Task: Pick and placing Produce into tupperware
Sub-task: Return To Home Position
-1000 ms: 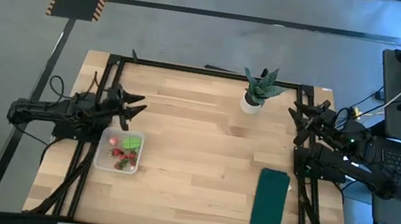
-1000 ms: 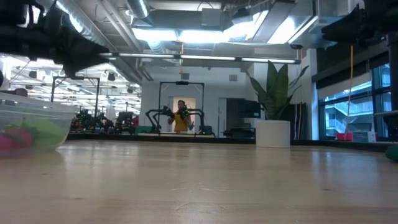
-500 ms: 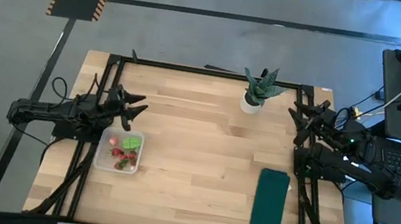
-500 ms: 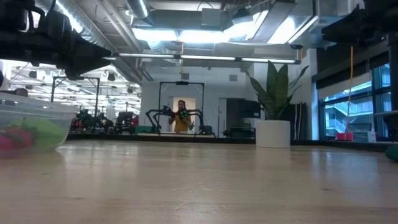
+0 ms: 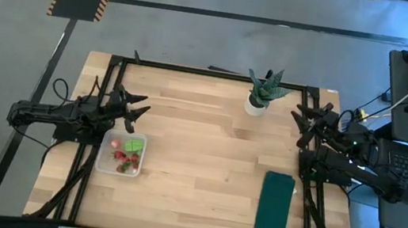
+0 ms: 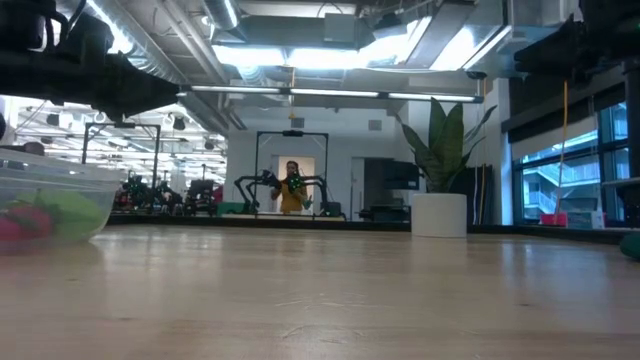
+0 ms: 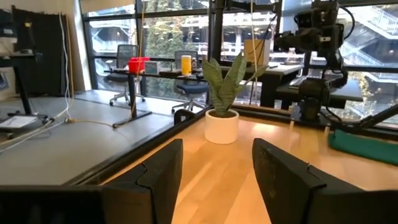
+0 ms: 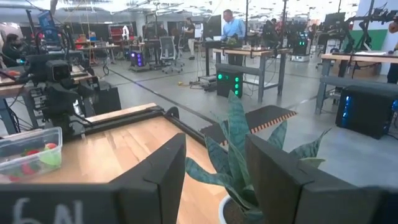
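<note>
Left gripper (image 5: 138,113): fingers spread, poised just beyond tupperware (image 5: 119,168) at the table's (image 5: 198,153) left edge; produce (image 5: 127,156) inside. Right gripper (image 5: 299,124): spread, right edge, near potted plant (image 5: 263,93). Broad wood between.

The left gripper (image 5: 137,109) has barely moved. The right gripper (image 5: 305,117) seems to have barely moved either.
</note>
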`<state>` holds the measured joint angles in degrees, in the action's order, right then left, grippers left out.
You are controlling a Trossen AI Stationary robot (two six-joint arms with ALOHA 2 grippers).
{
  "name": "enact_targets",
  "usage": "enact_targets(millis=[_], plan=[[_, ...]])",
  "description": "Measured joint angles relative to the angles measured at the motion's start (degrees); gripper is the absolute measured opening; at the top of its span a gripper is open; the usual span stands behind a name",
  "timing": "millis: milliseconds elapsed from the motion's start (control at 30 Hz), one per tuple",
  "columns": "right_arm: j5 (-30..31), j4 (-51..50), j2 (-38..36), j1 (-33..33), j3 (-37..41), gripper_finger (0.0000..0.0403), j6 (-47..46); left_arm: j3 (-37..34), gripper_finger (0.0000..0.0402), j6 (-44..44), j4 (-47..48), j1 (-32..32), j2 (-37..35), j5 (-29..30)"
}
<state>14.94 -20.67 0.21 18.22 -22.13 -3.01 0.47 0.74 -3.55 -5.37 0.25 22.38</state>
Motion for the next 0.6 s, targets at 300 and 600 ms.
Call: enact_targets(millis=[300,600], plan=[[-0.02,-4.41,0.0,0.0,-0.02,0.0168,-1.75,0.0,0.0192,-2.39,0.02,0.01,1.43,0.18],[0.0,-3.69,0.0,0.0,-0.02,0.0168,-4.07,0.0,0.0187,-0.88,0.02,0.0,5.03,0.5]])
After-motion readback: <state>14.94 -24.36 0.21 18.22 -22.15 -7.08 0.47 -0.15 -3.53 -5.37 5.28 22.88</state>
